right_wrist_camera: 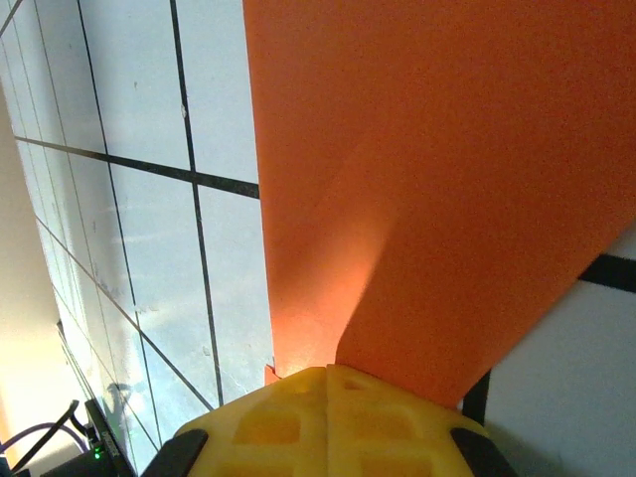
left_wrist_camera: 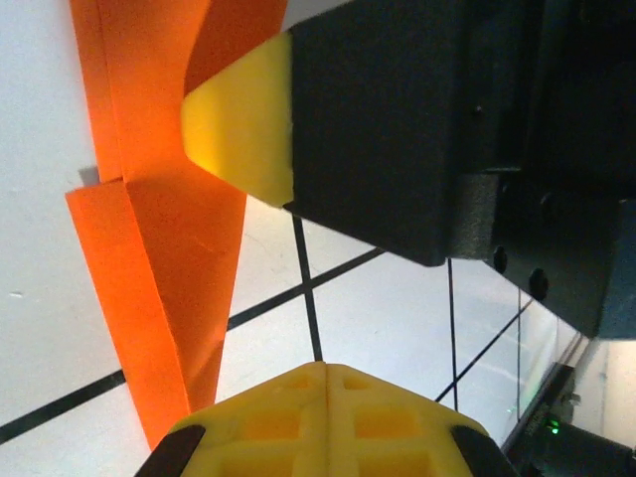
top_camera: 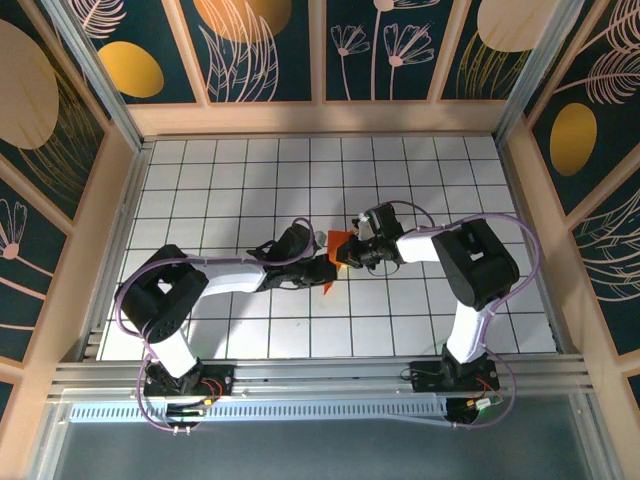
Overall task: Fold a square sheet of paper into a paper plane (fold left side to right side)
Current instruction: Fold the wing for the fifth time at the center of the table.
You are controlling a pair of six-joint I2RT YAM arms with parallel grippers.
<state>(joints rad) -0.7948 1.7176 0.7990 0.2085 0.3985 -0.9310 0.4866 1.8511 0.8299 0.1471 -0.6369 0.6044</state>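
Paper (top_camera: pixel 336 241): thin, plain, bright orange, folded. It sits mid-bench (top_camera: pixel 230 180) on the white grid, between the two tool heads that meet over it.

Top view: a small orange patch shows between the heads, with a narrow tip pointing toward the near edge. The arms cover the rest.

Left wrist view: the layering shows here. An upper strip steps out over a lower wedge (left_wrist_camera: pixel 169 248) with straight creased edges, and the wedge tapers to a point at the bottom. The lower part stands off the bench. The upper part lies flat beneath the yellow finger (left_wrist_camera: pixel 243 124) of the right tool.

Right wrist view: one broad orange face (right_wrist_camera: pixel 447 179) spreads out from the fingertips, with a soft shaded bend running up from them. A tiny orange corner pokes out just left of the fingertips. Grid lines show on both sides.

Left tool (top_camera: pixel 316 243): fingers pressed together (left_wrist_camera: pixel 326 370). The wedge's narrow end meets its left finger, but whether it is pinched cannot be told.

Right tool (top_camera: pixel 352 252): fingers closed (right_wrist_camera: pixel 328 373) and pressing down on the paper.
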